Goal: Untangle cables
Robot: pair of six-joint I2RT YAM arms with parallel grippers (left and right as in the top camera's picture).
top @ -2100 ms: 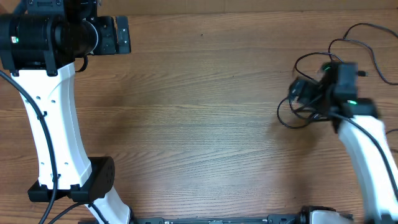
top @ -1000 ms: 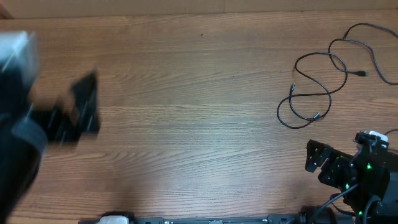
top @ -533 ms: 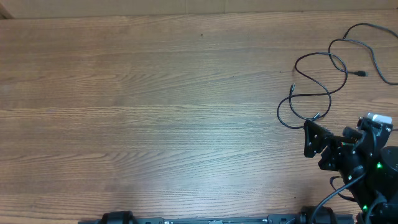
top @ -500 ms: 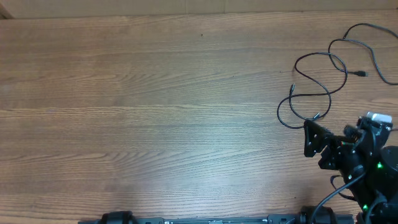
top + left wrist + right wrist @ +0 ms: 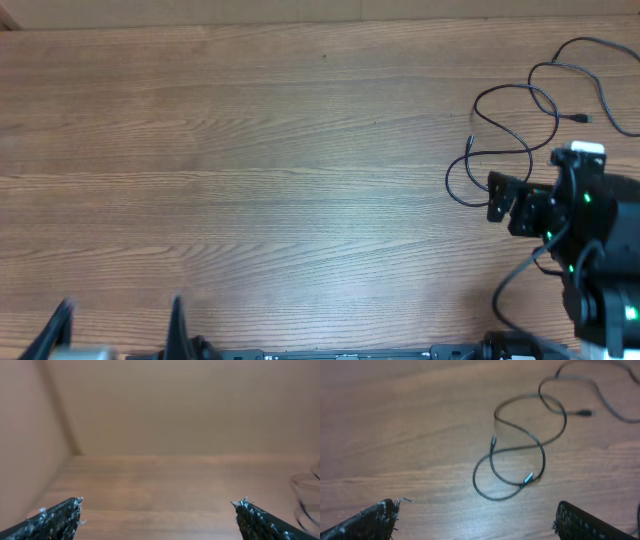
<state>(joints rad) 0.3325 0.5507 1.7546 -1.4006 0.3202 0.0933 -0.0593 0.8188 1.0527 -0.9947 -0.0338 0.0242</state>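
Hidden in overhead view: the lowest loop of the thin flexible black cables [image 5: 515, 87] passes under the right fingers [image 5: 497, 197]. No silver tip can be made out there.
Cut off: two cable strands leave the overhead view at the right edge. The right arm [image 5: 600, 260] is cropped by the right and bottom edges. Only two blade-like tips of the left fingers [image 5: 178, 325] rise from the bottom edge, and they are blurred.
Hard to make out: the left wrist view is soft. Faint grey curves at its right edge may be cable, but this cannot be confirmed.
Cable location: far right part of the brown wood-grain tabletop [image 5: 300, 180]. The cables lie flat in loose, overlapping loops.
Cable detail, right wrist view: the cables [image 5: 540, 447] cross themselves ahead of the fingers. The silver-tipped plug [image 5: 529, 478] rests on the lower loop, and a small dark plug end [image 5: 587, 412] lies further back.
Right arm pose: it reaches in from the lower right corner, with the fingers pointing left just beside the lowest loop.
Right fingers state: in the right wrist view the right fingers [image 5: 365, 525] are spread wide. Nothing sits between them, and the cables lie apart from both tips.
Left arm pose: high at the near left edge. Its wrist camera faces across the tabletop toward a plain tan wall [image 5: 175, 405].
Left fingers state: in the left wrist view the left fingers [image 5: 55, 520] are spread wide, with bare wood between them.
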